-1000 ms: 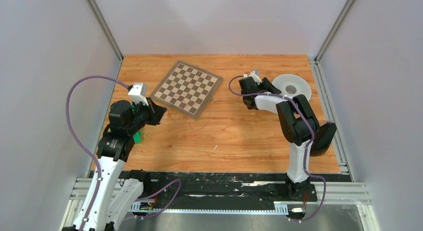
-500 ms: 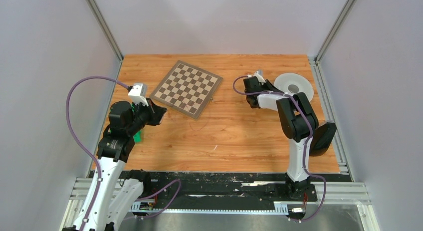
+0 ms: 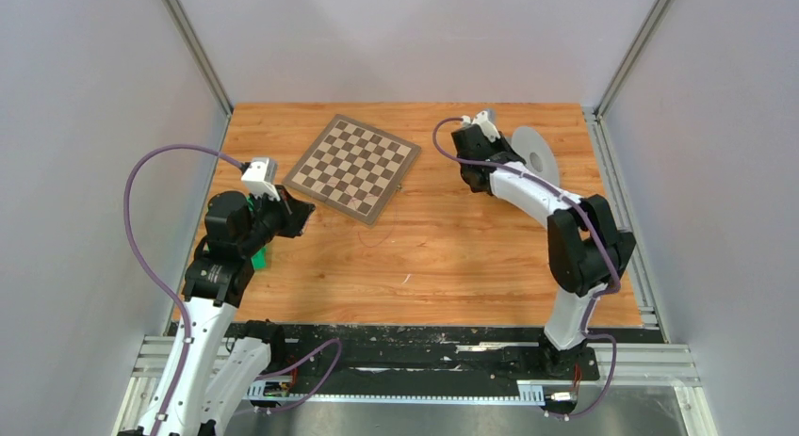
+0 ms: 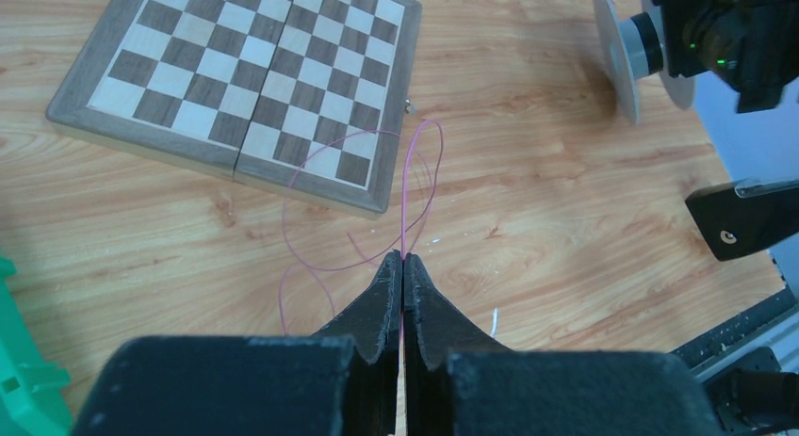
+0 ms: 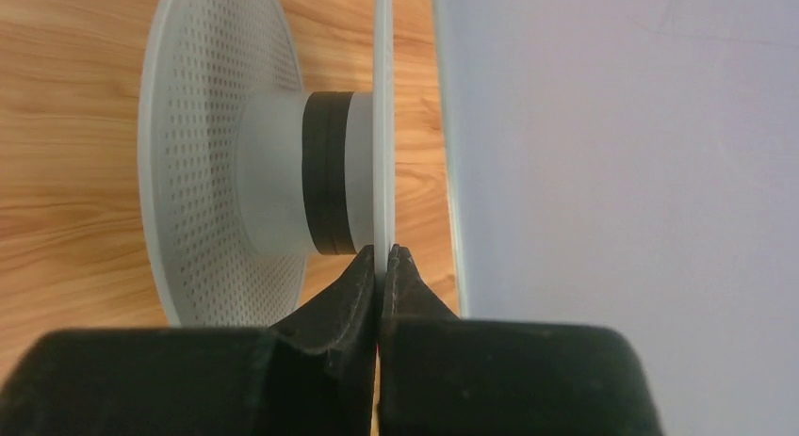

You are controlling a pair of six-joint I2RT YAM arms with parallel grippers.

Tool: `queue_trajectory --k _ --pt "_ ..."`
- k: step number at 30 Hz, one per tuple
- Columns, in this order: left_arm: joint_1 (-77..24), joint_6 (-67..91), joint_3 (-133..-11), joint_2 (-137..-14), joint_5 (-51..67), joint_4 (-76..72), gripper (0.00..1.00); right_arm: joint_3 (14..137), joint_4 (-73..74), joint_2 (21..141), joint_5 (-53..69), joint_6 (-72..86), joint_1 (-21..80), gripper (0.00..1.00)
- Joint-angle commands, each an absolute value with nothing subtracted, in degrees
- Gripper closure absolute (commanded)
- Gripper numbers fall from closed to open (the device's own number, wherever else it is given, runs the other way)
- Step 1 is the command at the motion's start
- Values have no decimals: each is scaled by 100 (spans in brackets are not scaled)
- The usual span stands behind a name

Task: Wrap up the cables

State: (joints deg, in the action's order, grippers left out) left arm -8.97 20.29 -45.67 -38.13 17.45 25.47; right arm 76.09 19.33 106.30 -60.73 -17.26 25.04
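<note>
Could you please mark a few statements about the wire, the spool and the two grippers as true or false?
1. The left gripper is shut on the pink wire. True.
2. The spool lies flat. False: it stands on edge, with the right gripper pinching one flange's rim.
3. The wire is wound around the spool's hub. False: it lies in loose loops on the table, one crossing a corner of the chessboard.
4. The chessboard lies open with no pieces on it. True.

Thin pink cable point(image 4: 407, 201) lies loosely looped; grey spool point(image 5: 203, 172) stands on edge.
</note>
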Motion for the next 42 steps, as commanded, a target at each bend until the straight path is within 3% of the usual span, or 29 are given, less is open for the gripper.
queue_trajectory --k 1,8,13,20,26,31,33,42 --pt "-909 2090 -4557 -3738 1786 2322 98 8240 3795 9714 -4807 356 2726 100" --pt "-909 2053 -4569 -3774 1717 2356 98 7652 3997 8245 -2276 1797 2758 100" --pt "-909 2019 -4566 -3698 1490 2441 96 7158 4000 7810 -1382 2862 2992 100" --pt "-913 1993 -4562 -3654 1399 2456 95 6863 3882 7798 -1935 4475 3931 100" --pt "-911 1995 -4563 -3681 1445 2457 95 6812 3893 8009 -2140 4996 4017 100" --pt "-906 2004 -4562 -3699 1493 2450 95 6907 3881 8000 -2152 5046 4021 74" --pt "-909 1996 -4575 -3689 1494 2455 95 6961 3851 7998 -2124 4988 4017 68" --pt "-913 1995 -4562 -3687 1481 2458 94 7123 3550 8258 -1897 4417 4030 68"
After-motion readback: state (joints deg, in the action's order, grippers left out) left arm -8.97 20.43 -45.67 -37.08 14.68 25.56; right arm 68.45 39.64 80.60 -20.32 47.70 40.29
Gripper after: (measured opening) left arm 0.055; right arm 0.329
